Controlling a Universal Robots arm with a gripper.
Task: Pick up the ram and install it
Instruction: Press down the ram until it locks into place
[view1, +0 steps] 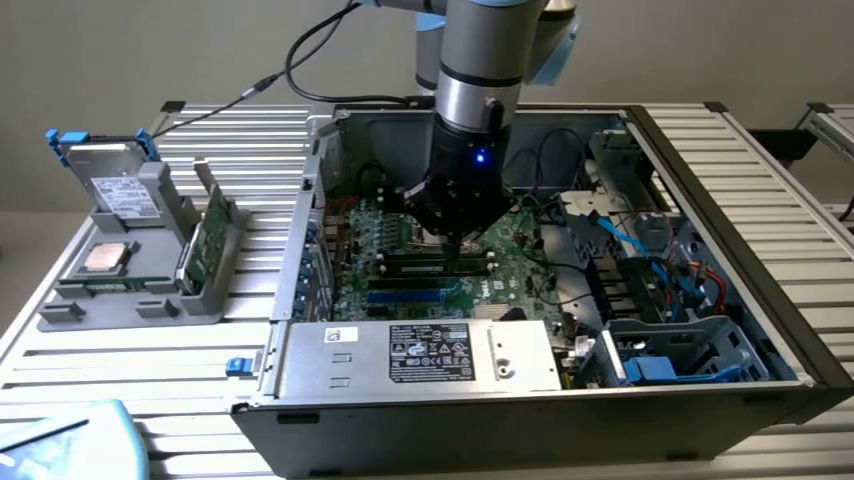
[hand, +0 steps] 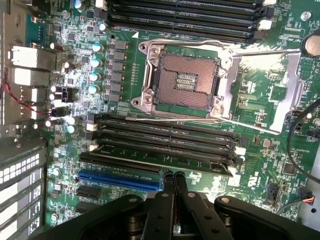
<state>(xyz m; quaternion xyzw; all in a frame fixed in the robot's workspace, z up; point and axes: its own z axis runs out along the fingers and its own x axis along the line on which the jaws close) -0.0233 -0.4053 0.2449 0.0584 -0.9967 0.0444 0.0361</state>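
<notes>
Open-topped grey metal computer case (view1: 747, 190) walling the green motherboard (view1: 514, 240), silver boxy power supply (view1: 427, 355) blocking the near side, blue and black cables (view1: 641, 250) crowding the exterior view's right, black closed gripper (hand: 174, 181) above long black memory slots (hand: 165, 137), open square processor socket (hand: 182, 80) unobstructed beyond.

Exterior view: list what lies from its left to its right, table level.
Grey parts tray with a silver processor chip → green expansion card standing in the tray's slot → open computer case with the pincer over the motherboard.
</notes>
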